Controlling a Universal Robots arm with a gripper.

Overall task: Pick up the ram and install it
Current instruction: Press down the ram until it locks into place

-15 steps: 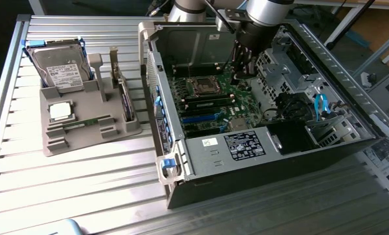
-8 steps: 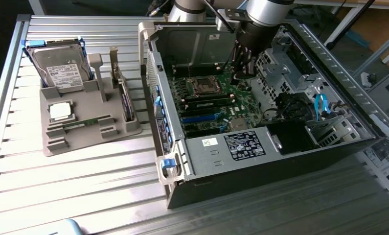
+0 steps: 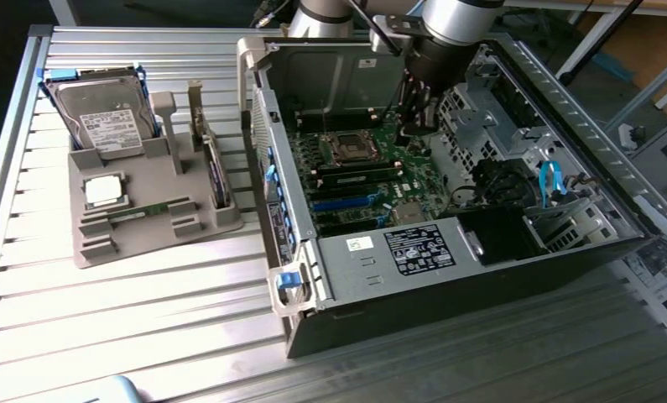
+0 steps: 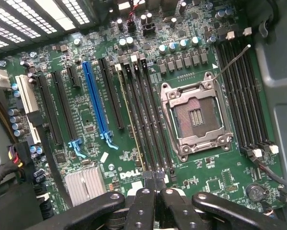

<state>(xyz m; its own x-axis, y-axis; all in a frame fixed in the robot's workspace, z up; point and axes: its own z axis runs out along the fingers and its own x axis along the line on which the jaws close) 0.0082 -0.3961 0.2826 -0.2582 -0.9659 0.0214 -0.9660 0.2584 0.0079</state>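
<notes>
Pick-up not yet begun, by the look of it.

- Open black computer case [image 3: 445,277] lies across the slatted metal table's [image 3: 143,336] right half.
- The grey moulded tray [image 3: 98,252] beside it holds a silver hard drive [image 3: 104,117], a bracketed card [image 3: 216,159] and a square CPU [image 3: 104,191].
- The thin green ram stick [image 3: 145,212] apparently lies in the tray's front groove.
- Black gripper [image 4: 154,178] hangs over the green motherboard [image 4: 215,177] - jaws pressed together, holding nothing.

Any grasp needs the jaws spread and a clear lift out of the case.

The arm [image 3: 450,25] reaches steeply down, its fingers [image 4: 144,184] apparently pressed shut together.
</notes>
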